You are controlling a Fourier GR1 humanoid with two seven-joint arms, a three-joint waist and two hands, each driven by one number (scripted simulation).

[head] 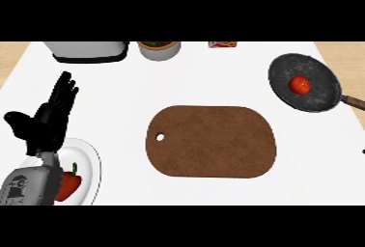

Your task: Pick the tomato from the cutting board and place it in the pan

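Head view: the tomato [300, 85] sits inside the dark pan [305, 82] at upper right, well apart from the bare brown cutting board [212, 142] at centre. My left hand [44, 120] rests at the left edge, fingers straight and spread, holding nothing, above a white plate [89, 159] with a red pepper [69, 185]. My right hand is out of frame. I judge the tomato light, smooth, easily bruised, best cupped round its sides; placement looks done.

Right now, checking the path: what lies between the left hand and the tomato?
In the head view, the brown cutting board lies between the left hand and the tomato, which sits in the pan.
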